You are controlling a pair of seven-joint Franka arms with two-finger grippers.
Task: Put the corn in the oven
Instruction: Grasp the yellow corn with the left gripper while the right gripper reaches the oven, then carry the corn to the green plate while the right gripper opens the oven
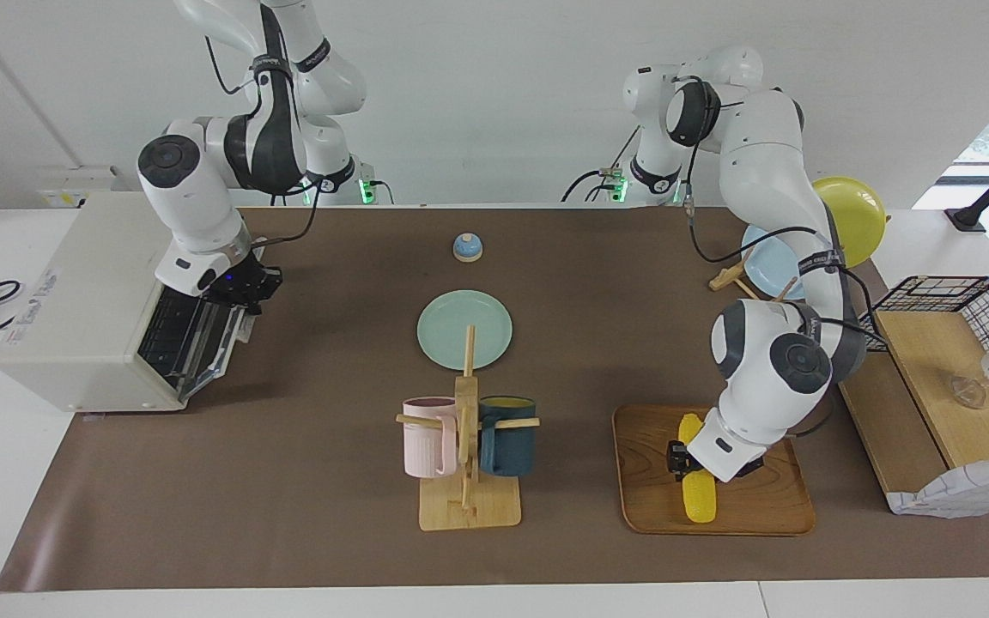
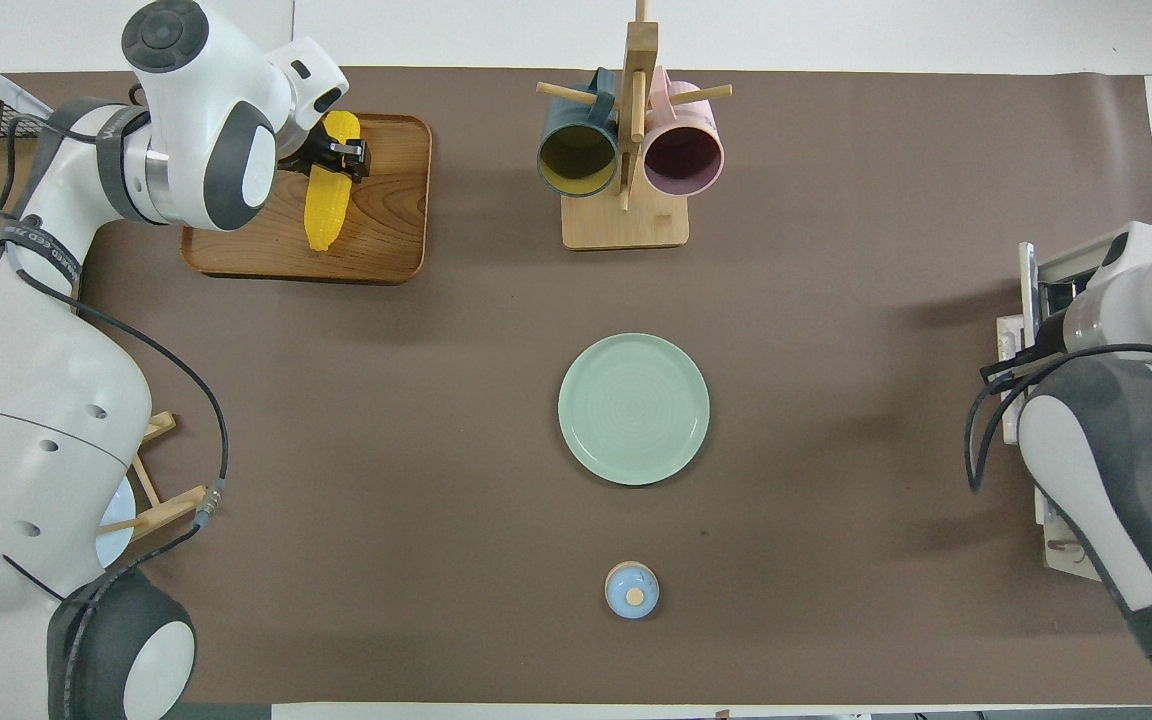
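Left gripper [image 1: 690, 463] was clamped on the corn [image 1: 698, 493], which lay on the wooden tray [image 1: 769, 515] at the left arm's end, well apart from the oven [image 1: 74, 326]. Right gripper [image 1: 241, 292] was shut at the top edge of the oven door [image 1: 203, 348], which stood partly open.

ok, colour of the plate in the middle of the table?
Pale mint green plate; it shows best in the overhead view.

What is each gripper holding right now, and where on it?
Left gripper: the corn, near its thick end. Right gripper: the oven door's handle.
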